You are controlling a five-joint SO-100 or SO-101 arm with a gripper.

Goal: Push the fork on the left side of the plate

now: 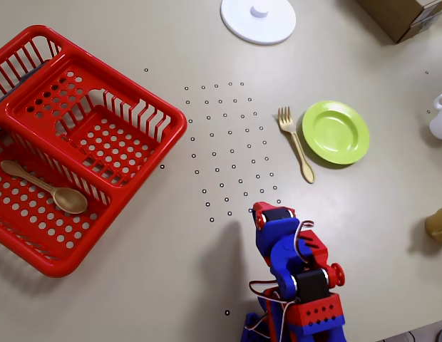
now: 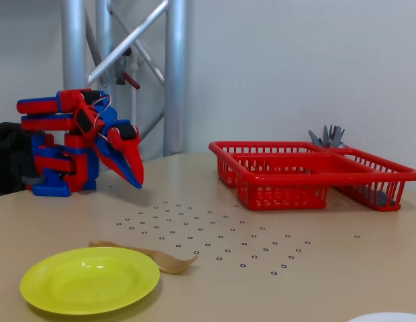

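The tan wooden fork [image 1: 296,143] lies on the table just left of the lime-green plate [image 1: 336,132] in the overhead view, tines pointing away from the arm, its handle end close to the plate's rim. In the fixed view the fork [image 2: 146,254] lies just behind the plate [image 2: 90,278]. My red and blue gripper [image 1: 264,212] is folded back near the arm's base, well short of the fork. In the fixed view the gripper [image 2: 137,178] points down above the table with its fingers together, holding nothing.
A red plastic basket [image 1: 146,114] fills the left of the overhead view, with a tan spoon [image 1: 44,187] in it. A white knobbed lid [image 1: 258,19], a cardboard box [image 1: 405,14], a white cup [image 1: 440,118] and a tan object [image 1: 438,224] stand around the edges.
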